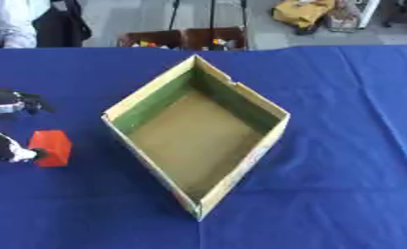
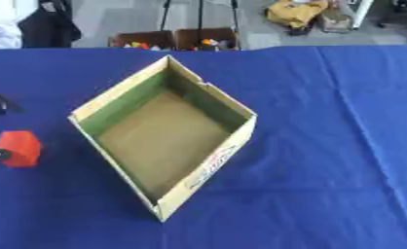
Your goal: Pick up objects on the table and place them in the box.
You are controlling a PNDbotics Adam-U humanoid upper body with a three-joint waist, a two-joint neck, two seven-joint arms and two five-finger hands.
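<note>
A red block stands on the blue cloth at the left, a short way from the box. The open cardboard box sits cornerwise in the middle of the table, green on its inner walls, and nothing shows inside it. My left hand comes in from the left edge. One pale-tipped finger touches the block's left side, while the other dark fingers spread above, apart from the block. My right hand shows in neither view.
The blue tablecloth stretches bare to the right of and in front of the box. Beyond the far edge stand two brown crates holding small coloured things. A yellow bundle lies on the floor.
</note>
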